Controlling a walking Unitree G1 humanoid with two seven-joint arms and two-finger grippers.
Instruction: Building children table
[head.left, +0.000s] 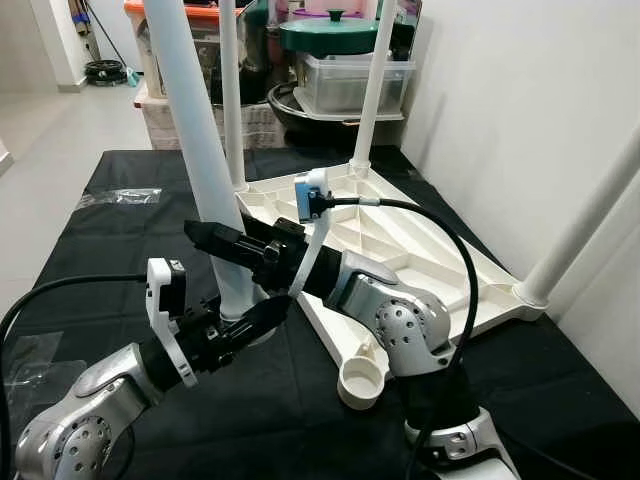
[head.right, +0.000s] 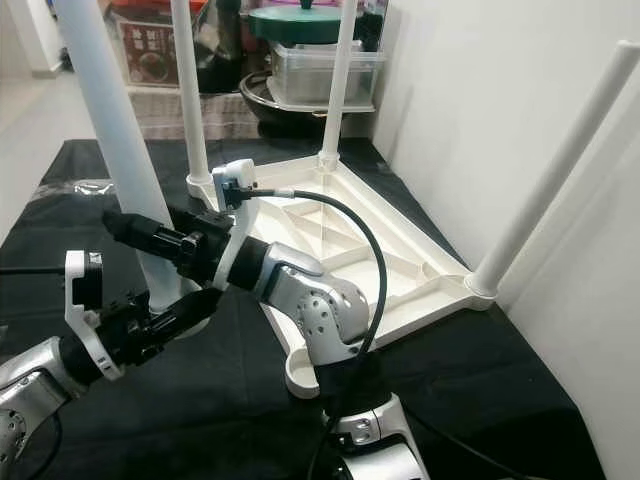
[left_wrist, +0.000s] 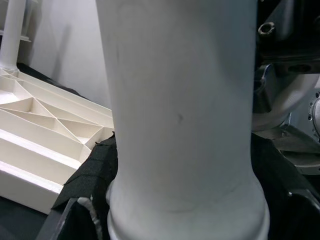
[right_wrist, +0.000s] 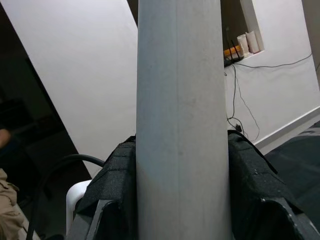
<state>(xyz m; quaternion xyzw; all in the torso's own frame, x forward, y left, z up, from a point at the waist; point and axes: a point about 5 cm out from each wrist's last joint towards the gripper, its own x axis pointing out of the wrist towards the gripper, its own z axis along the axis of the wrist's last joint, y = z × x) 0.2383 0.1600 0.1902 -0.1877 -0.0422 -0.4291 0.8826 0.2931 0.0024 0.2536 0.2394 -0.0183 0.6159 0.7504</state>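
Grippers both clamp the table leg (head.left: 205, 160): right gripper (head.left: 225, 240) above, left gripper (head.left: 255, 318) by its base; wrist views show pads pressed.

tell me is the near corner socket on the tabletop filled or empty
Empty. The near corner socket is an open cup with no leg in it, while the right gripper is clamped on the white leg.
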